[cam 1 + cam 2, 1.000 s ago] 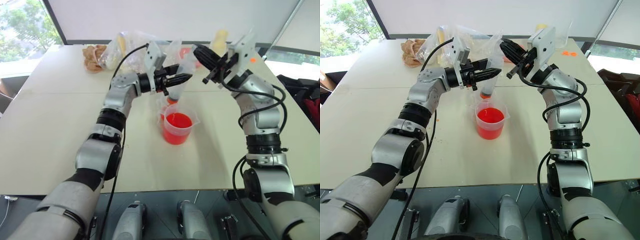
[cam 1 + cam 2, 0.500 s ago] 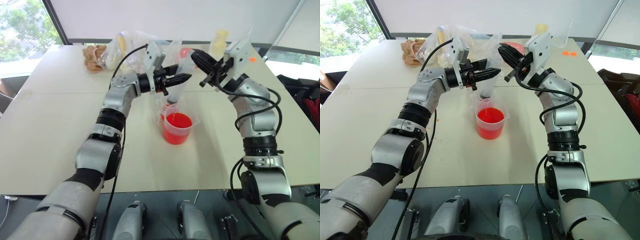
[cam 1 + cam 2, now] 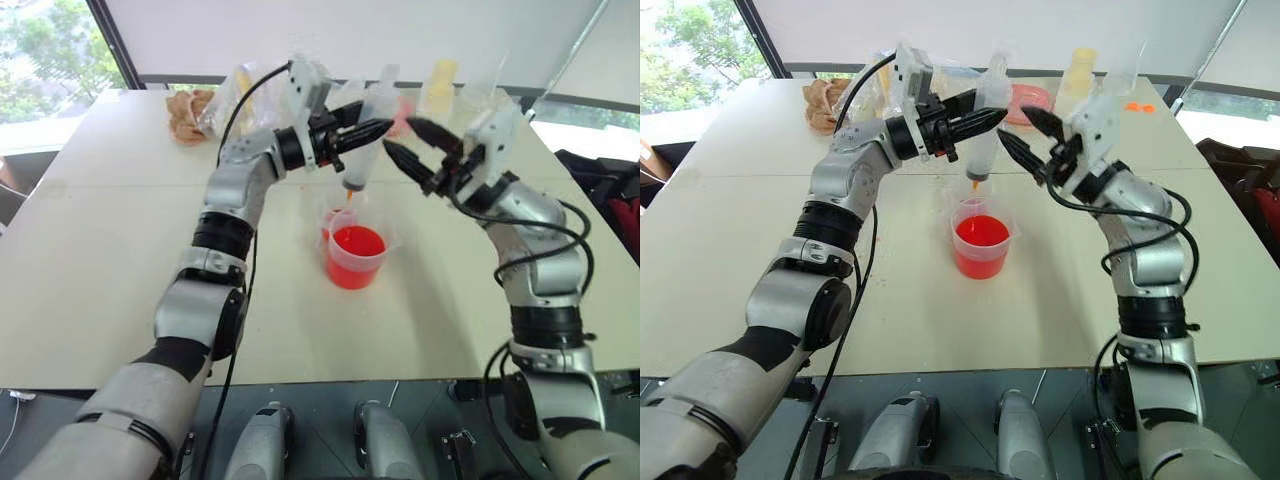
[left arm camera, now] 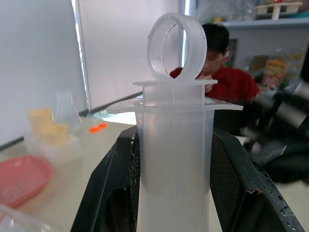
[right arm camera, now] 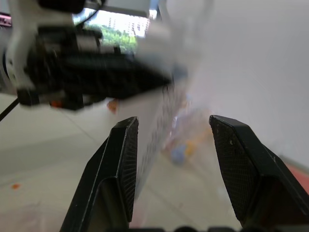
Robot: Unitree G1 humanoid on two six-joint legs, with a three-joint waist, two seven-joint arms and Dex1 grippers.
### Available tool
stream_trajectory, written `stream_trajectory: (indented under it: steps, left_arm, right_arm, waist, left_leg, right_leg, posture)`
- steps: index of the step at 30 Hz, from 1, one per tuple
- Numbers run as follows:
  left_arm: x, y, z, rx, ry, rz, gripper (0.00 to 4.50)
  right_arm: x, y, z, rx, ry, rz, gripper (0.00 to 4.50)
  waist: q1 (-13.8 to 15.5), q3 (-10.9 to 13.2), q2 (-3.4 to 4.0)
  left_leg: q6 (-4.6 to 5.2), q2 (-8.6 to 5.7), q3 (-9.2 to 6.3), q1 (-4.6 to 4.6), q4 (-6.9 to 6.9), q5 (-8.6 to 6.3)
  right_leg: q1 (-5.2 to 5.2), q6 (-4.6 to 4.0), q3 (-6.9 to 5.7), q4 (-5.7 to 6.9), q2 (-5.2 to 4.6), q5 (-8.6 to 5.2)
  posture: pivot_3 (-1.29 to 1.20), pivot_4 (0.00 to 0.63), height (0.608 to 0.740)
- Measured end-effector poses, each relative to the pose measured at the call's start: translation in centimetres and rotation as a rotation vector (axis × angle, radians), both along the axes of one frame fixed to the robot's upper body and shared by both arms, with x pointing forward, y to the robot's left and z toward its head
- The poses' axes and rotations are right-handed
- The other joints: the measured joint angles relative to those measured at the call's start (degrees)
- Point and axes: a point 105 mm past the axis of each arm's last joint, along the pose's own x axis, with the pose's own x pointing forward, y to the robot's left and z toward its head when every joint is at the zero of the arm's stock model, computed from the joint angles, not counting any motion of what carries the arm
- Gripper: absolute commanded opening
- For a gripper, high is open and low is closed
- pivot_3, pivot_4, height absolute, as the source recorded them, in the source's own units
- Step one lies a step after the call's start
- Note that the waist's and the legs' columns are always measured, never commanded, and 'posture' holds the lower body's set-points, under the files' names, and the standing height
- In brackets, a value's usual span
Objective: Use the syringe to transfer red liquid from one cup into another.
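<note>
Your left gripper [image 3: 975,122] is clamped on the syringe [image 3: 985,135] above the big cup [image 3: 981,240], right gripper [image 3: 1026,135] spread apart beside it; next, lay the syringe down on the table.

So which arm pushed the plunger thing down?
Probably the right. Its tool is open and empty beside the clear plastic syringe with the orange tip, which the left tool grips over the clear cups.

place: lab/office | cues: white table [image 3: 120,250]; stocked shelves [image 4: 270,9]
</note>
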Motion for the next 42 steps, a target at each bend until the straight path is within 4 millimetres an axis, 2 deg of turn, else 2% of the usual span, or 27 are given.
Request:
stream_trajectory:
  steps: [2,4,6,8,11,13,15,17,21,23,26,29,32,34,35,36,37,38,39,42]
  left_arm:
    - [0.8,0.9,0.8,-0.013,0.019,0.068,1.40]
    - [2.0,2.5,1.7,-0.027,0.064,0.158,1.40]
    - [2.7,3.4,2.3,-0.028,0.127,0.215,1.40]
    - [3.3,4.4,3.1,-0.020,0.237,0.253,1.40]
    - [3.7,7.2,4.1,0.075,0.458,0.372,1.40]
    - [3.7,9.0,3.7,0.125,0.581,0.468,1.40]
    - [4.0,11.6,1.3,0.197,0.733,0.616,1.40]
    - [3.9,13.8,-2.4,0.260,0.897,0.726,1.40]
    - [2.4,16.2,-9.2,0.343,1.180,0.823,1.40]
    - [1.4,16.5,-11.8,0.354,1.291,0.833,1.40]
    - [0.4,15.2,-13.7,0.343,1.368,0.793,1.40]
    - [0.0,14.1,-14.4,0.285,1.394,0.773,1.40]
    - [0.1,14.3,-14.7,0.221,1.402,0.827,1.40]
    - [0.1,14.8,-15.0,0.193,1.407,0.878,2.40]
    - [0.0,15.1,-15.2,0.180,1.403,0.902,2.66]
    - [-0.1,15.2,-15.5,0.169,1.404,0.918,3.33]
    - [-0.1,15.1,-15.5,0.156,1.406,0.916,3.66]
    - [0.0,14.8,-15.4,0.144,1.400,0.912,4.20]
    - [0.0,14.7,-15.2,0.137,1.394,0.912,4.47]
    - [-0.1,14.7,-15.1,0.108,1.379,0.925,4.47]
  right_arm:
    - [-1.2,-1.9,0.0,0.013,0.039,-0.022,2.40]
    - [-2.6,-3.8,1.2,0.013,0.032,-0.055,2.40]
    - [-3.6,-4.5,2.1,-0.006,0.028,-0.061,2.40]
    - [-4.7,-4.0,2.2,-0.047,0.055,-0.014,2.40]
    - [-7.4,-1.4,2.6,-0.129,0.107,0.169,2.40]
    - [-8.9,0.1,2.6,-0.169,0.126,0.271,2.40]
    - [-10.4,2.0,2.0,-0.222,0.163,0.390,2.40]
    - [-11.4,3.4,1.4,-0.255,0.192,0.474,2.40]
    - [-11.8,5.1,0.6,-0.268,0.211,0.560,2.40]
    - [-11.8,5.7,-0.1,-0.267,0.228,0.586,2.40]
    - [-11.5,6.3,-0.8,-0.260,0.235,0.596,2.40]
    - [-11.0,6.5,-1.4,-0.261,0.243,0.590,2.40]
    - [-10.9,6.7,-1.6,-0.247,0.245,0.596,2.40]
    - [-10.8,6.8,-1.6,-0.239,0.244,0.594,2.45]
    - [-10.8,6.8,-1.6,-0.237,0.244,0.591,2.45]
    - [-10.8,6.8,-1.7,-0.232,0.245,0.590,2.45]
    - [-10.7,6.8,-1.7,-0.229,0.247,0.588,2.45]
    - [-10.7,6.8,-1.8,-0.225,0.249,0.586,2.45]
    - [-10.7,6.8,-1.9,-0.220,0.252,0.587,2.45]
    - [-10.7,6.8,-2.1,-0.216,0.262,0.584,2.45]
  waist:
    - [0.1,0.0,0.00]
    - [-0.3,0.0,0.00]
    - [-0.5,0.0,0.00]
    - [-0.5,0.0,-0.01]
    - [-0.8,0.1,0.01]
    - [-0.7,0.0,0.02]
    - [-0.6,0.0,0.03]
    - [-0.5,0.0,0.01]
    - [-0.3,0.1,-0.06]
    - [-0.1,0.1,-0.09]
    - [0.3,0.1,-0.11]
    - [0.4,0.1,-0.11]
    - [0.6,0.1,-0.11]
    - [0.6,0.1,-0.11]
    - [0.6,0.1,-0.11]
    - [0.8,0.1,-0.11]
    - [0.9,0.1,-0.11]
    - [1.0,0.1,-0.11]
    - [1.1,0.1,-0.12]
    - [1.1,0.1,-0.11]
  left_leg:
    - [0.01,0.00,-0.03,0.00,0.00,0.00]
    - [0.02,0.03,0.00,0.08,0.00,-0.01]
    - [0.02,0.07,-0.01,0.11,-0.01,-0.01]
    - [0.02,0.11,-0.03,0.11,-0.01,-0.01]
    - [0.04,0.12,-0.03,0.13,-0.05,-0.03]
    - [0.06,0.13,-0.05,0.23,-0.06,-0.03]
    - [0.05,0.14,-0.04,0.40,-0.06,-0.04]
    - [0.05,0.17,-0.04,0.40,-0.06,-0.04]
    - [0.04,0.17,-0.05,0.37,-0.05,-0.04]
    - [0.02,0.17,-0.09,0.23,-0.04,-0.03]
    - [-0.03,0.12,-0.10,0.08,0.02,0.00]
    - [-0.05,0.08,-0.09,0.08,0.03,0.00]
    - [-0.08,0.10,-0.07,0.12,0.00,0.00]
    - [-0.10,0.09,-0.07,0.12,-0.01,0.01]
    - [-0.11,0.09,-0.06,0.13,-0.02,0.01]
    - [-0.12,0.09,-0.07,0.13,-0.02,0.01]
    - [-0.13,0.09,-0.06,0.13,-0.02,0.01]
    - [-0.13,0.08,-0.06,0.14,-0.02,0.01]
    - [-0.14,0.08,-0.06,0.14,-0.01,0.01]
    - [-0.14,0.07,-0.05,0.14,-0.01,0.01]
  right_leg:
    - [0.00,0.00,0.01,-0.01,-0.01,0.00]
    - [0.00,0.00,0.05,0.01,0.00,0.00]
    - [0.01,0.00,0.05,0.03,0.09,0.00]
    - [0.01,0.01,0.04,0.05,0.15,0.00]
    - [-0.01,0.04,0.05,0.06,0.16,-0.03]
    - [0.10,0.08,0.04,0.06,0.17,-0.07]
    - [0.27,0.09,0.06,0.06,0.15,-0.07]
    - [0.27,0.09,0.06,0.08,0.15,-0.07]
    - [0.22,0.08,0.08,0.09,0.13,-0.06]
    - [0.11,0.08,0.06,0.09,0.09,-0.06]
    - [0.03,0.08,0.04,0.11,-0.08,-0.05]
    - [0.01,0.08,0.05,0.10,-0.12,-0.05]
    - [-0.01,0.07,0.05,0.12,-0.11,-0.04]
    - [-0.02,0.07,0.05,0.12,-0.11,-0.04]
    - [-0.02,0.07,0.05,0.12,-0.11,-0.04]
    - [-0.02,0.07,0.05,0.11,-0.12,-0.04]
    - [-0.02,0.07,0.05,0.12,-0.12,-0.04]
    - [0.00,0.06,0.05,0.10,-0.12,-0.04]
    - [0.02,0.06,0.05,0.09,-0.13,-0.03]
    - [0.02,0.06,0.05,0.08,-0.14,-0.04]
  posture:
    - [0.00,0.150,0.737]
    - [0.00,0.150,0.737]
    - [0.00,0.150,0.737]
    - [0.00,0.150,0.737]
    - [0.00,0.150,0.737]
    - [0.00,0.150,0.737]
    - [0.00,0.150,0.737]
    - [0.00,0.150,0.737]
    - [0.00,0.150,0.737]
    - [0.00,0.150,0.737]
    - [0.00,0.150,0.737]
    - [0.00,0.150,0.737]
    - [0.00,0.150,0.737]
    - [0.00,0.150,0.737]
    - [0.00,0.150,0.737]
    - [0.00,0.150,0.737]
    - [0.00,0.150,0.737]
    - [0.00,0.150,0.737]
    - [0.00,0.150,0.737]
    - [0.00,0.150,0.737]
